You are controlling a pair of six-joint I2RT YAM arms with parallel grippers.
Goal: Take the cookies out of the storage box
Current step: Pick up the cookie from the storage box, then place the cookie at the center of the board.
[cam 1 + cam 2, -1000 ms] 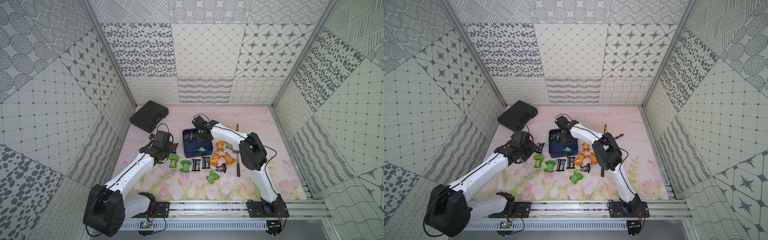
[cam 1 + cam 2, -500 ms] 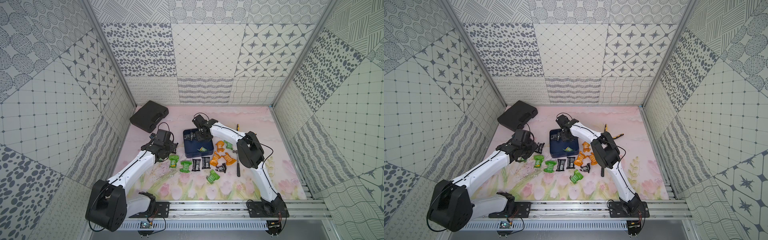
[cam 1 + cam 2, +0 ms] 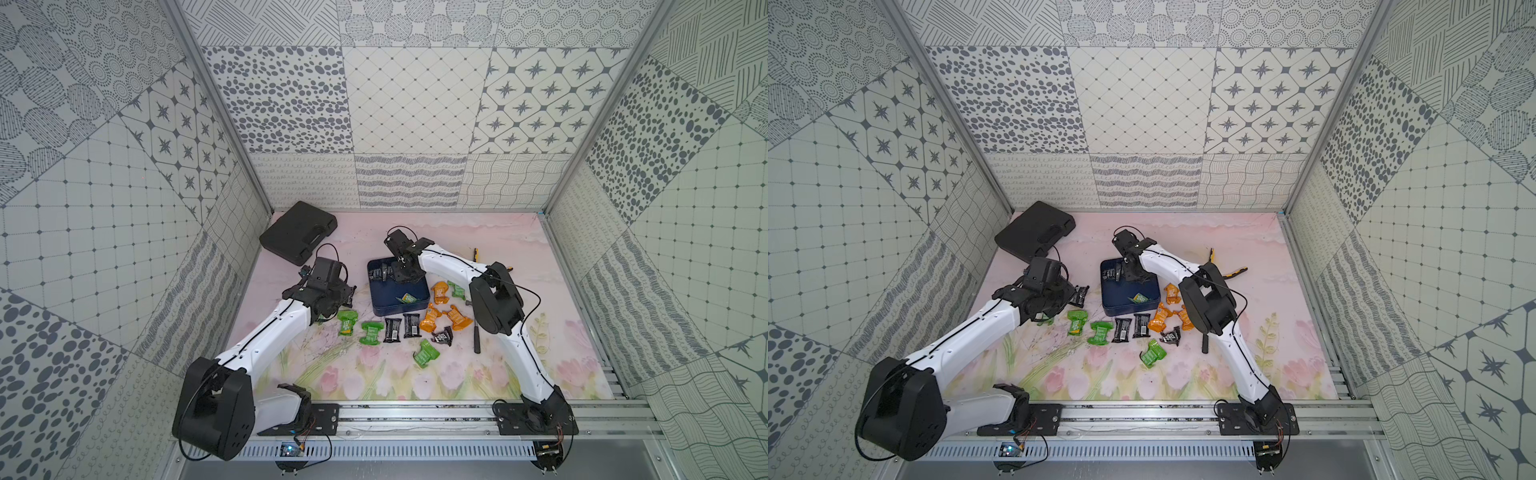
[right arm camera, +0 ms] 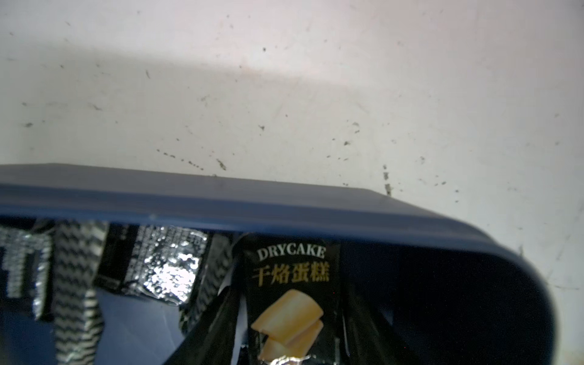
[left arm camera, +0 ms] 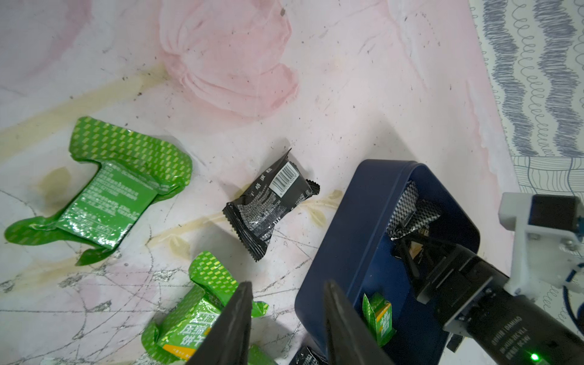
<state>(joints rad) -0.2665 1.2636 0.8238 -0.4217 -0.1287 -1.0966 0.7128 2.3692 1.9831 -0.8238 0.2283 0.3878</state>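
Observation:
The navy storage box (image 3: 398, 310) (image 3: 1126, 308) sits mid-table. My right gripper (image 4: 289, 290) (image 3: 395, 272) reaches into its far side, open. Its fingers stand on either side of an upright black cookie packet (image 4: 290, 271), with a thin gap on one side. More black packets (image 4: 158, 262) (image 5: 410, 205) and one green packet (image 3: 406, 297) (image 5: 377, 316) lie in the box. My left gripper (image 5: 288, 284) (image 3: 345, 297) hangs open and empty by the box's near left corner. Green (image 3: 370, 332), black (image 3: 392, 330) and orange (image 3: 457, 318) cookies lie on the table.
A black plastic case (image 3: 297, 237) lies at the back left. A hammer (image 3: 477, 340) lies under the right arm, and yellow-handled pliers (image 3: 1233, 272) lie behind it. A loose black packet (image 5: 271, 202) lies left of the box. Patterned walls close three sides.
The right arm has shifted slightly, its gripper staying in the storage box with the jaws drawn narrower. The left arm has hardly moved.

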